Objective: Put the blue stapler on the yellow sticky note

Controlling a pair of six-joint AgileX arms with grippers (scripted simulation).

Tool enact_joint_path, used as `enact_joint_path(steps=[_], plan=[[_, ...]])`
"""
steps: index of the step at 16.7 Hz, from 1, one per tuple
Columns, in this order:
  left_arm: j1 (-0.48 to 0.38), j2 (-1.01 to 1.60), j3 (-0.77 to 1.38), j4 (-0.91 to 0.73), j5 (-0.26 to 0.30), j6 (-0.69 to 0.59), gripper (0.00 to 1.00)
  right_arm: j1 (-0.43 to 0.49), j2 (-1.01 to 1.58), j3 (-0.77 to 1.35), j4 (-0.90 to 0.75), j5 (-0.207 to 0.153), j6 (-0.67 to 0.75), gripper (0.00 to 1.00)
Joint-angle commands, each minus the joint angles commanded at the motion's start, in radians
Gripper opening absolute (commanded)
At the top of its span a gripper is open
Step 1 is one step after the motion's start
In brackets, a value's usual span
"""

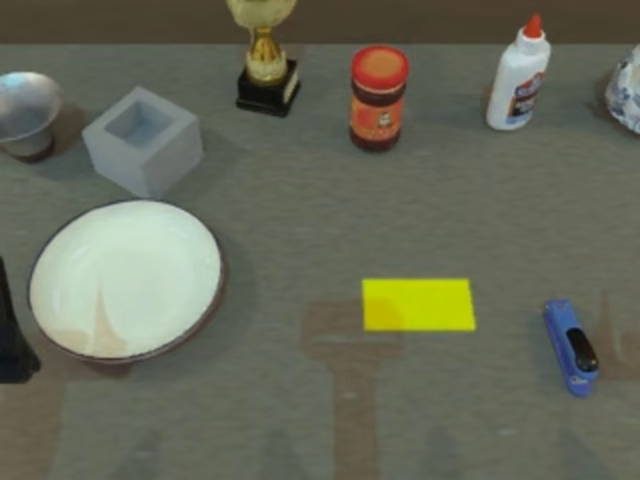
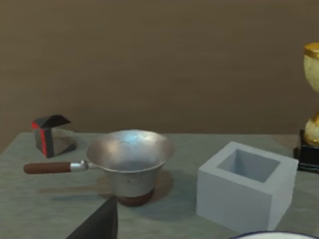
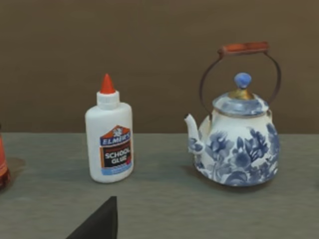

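The blue stapler point(image 1: 571, 347) lies on the table right of the yellow sticky note point(image 1: 418, 304), apart from it. My left arm point(image 1: 12, 335) sits parked at the left edge beside the white plate point(image 1: 126, 278); I cannot tell either pincer's opening

Left arm point(image 1: 14, 335) parked at left table edge (right arm unseen).

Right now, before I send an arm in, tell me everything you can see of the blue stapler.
The blue stapler is small, narrow and elongated, its body looking like blue plastic with a black oval patch on top. It lies flat on the table near the right side, slightly angled, to the right of the yellow sticky note and apart from it. Nothing touches it but the table; no gripper is near it.
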Motion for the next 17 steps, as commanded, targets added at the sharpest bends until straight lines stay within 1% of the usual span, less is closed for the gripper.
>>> enact_joint_path(steps=[4,8,11,17], plan=[[0.0,0.0,0.0,0.0,0.0,0.0,1.0,0.009,0.032,0.031,-0.026,-0.002,0.005,1.0],[0.0,0.0,0.0,0.0,0.0,0.0,1.0,0.051,0.223,0.194,-0.164,-0.005,0.03,1.0],[0.0,0.0,0.0,0.0,0.0,0.0,1.0,0.094,0.476,0.374,-0.319,-0.005,0.058,1.0],[0.0,0.0,0.0,0.0,0.0,0.0,1.0,0.191,1.087,0.766,-0.681,-0.004,0.117,1.0]])
